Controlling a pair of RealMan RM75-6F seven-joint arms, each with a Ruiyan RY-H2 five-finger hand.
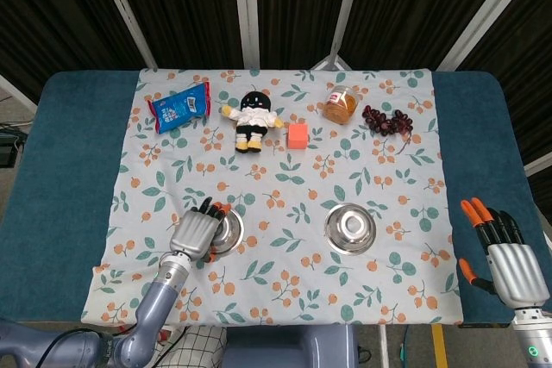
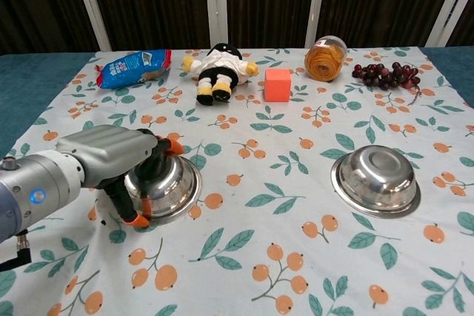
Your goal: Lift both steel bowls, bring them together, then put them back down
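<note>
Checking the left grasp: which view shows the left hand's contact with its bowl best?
Chest view: the left hand is close up, fingers and thumb around the left bowl's left side. Head view shows it from above, small, covering part of the bowl.

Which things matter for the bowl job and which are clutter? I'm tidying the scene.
Job: left bowl, right bowl, left hand, right hand.
Clutter: snack bag, doll, orange cube, jar, grapes.
</note>
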